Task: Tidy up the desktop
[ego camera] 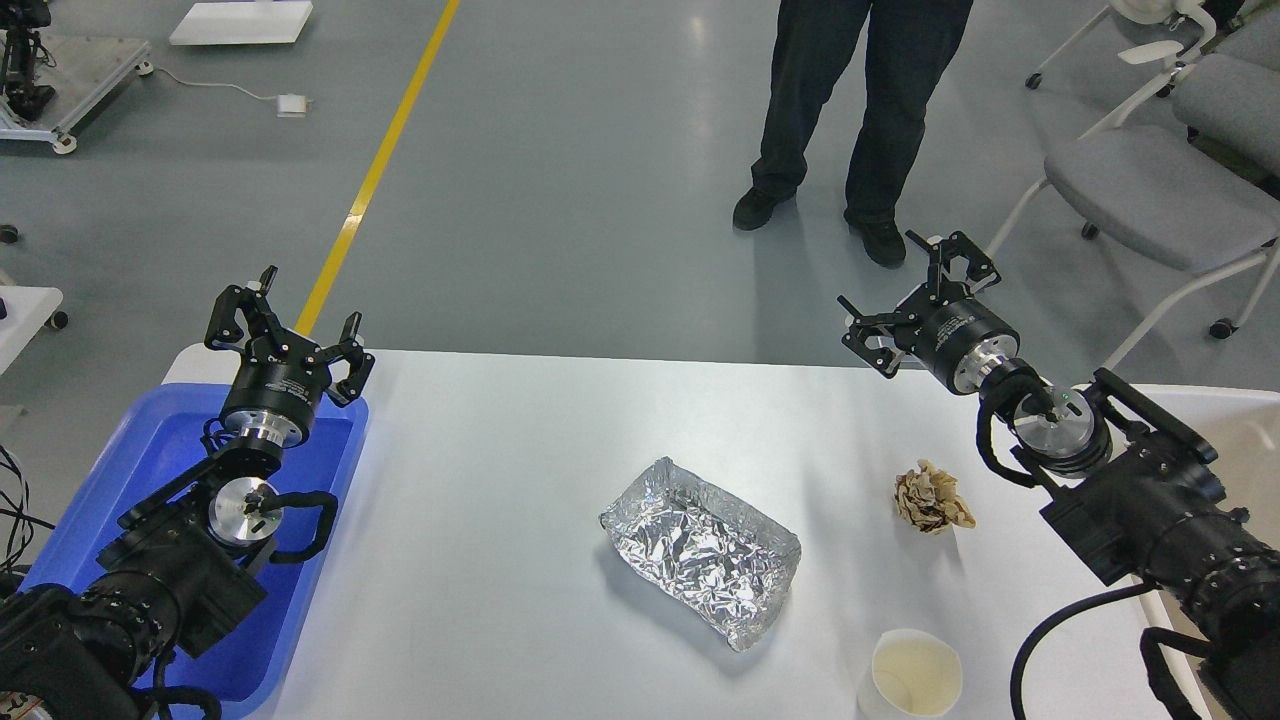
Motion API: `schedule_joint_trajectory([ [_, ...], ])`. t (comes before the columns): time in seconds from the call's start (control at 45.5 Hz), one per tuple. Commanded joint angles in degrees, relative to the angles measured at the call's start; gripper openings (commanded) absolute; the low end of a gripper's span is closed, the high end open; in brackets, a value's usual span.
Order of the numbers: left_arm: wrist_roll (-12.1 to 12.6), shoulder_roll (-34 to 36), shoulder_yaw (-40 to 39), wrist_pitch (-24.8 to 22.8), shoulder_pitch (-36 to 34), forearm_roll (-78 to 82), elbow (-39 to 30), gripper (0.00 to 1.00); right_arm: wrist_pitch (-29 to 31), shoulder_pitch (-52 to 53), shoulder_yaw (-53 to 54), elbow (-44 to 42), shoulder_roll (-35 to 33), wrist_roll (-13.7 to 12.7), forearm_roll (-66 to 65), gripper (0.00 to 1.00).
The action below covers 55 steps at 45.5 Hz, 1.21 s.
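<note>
The left pincer hangs with its fingers spread apart and nothing between them, above the far left corner of the white bench, which stretches out below and to the right of it. Just beneath that pincer a blue tray sits at the bench's left edge, largely covered by the left arm. The right pincer is likewise released and empty, poised over the bench's far edge toward its right side, touching nothing. On the bench, near its middle, lies a crinkled foil tray, open side up. To the right of the foil tray, and below the right pincer, sits a crumpled wad of brownish paper. At the bench's near edge, right of the foil tray, stands a paper cup. Beyond the bench's right edge a cream-white bin shows behind the right arm. A person's legs stand on the floor past the bench's far edge.
</note>
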Motion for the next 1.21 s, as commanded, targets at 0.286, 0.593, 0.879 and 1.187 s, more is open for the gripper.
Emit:
schedule_joint_trajectory([
  [0.286,-0.26,0.0,0.09,0.09,-0.02,0.0,0.01,1.0,0.0,-0.77,-0.29,0.18,-0.29,-0.01,-0.12,1.0],
  [0.593,-0.26,0.0,0.09,0.09,-0.01,0.0,0.01,1.0,0.09,-0.42,-0.38,1.68,-2.05,-0.01,-0.29,1.0],
  [0.879,-0.26,0.0,0.09,0.09,-0.02,0.0,0.01,1.0,0.44,-0.42,-1.52,1.85,-4.6,-0.01,-3.1,1.0],
  [1.187,-0.35,0.0,0.09,0.09,-0.02,0.0,0.01,1.0,-1.66,-1.12,-2.31,10.11,-8.82,-0.01,-6.08,1.0],
])
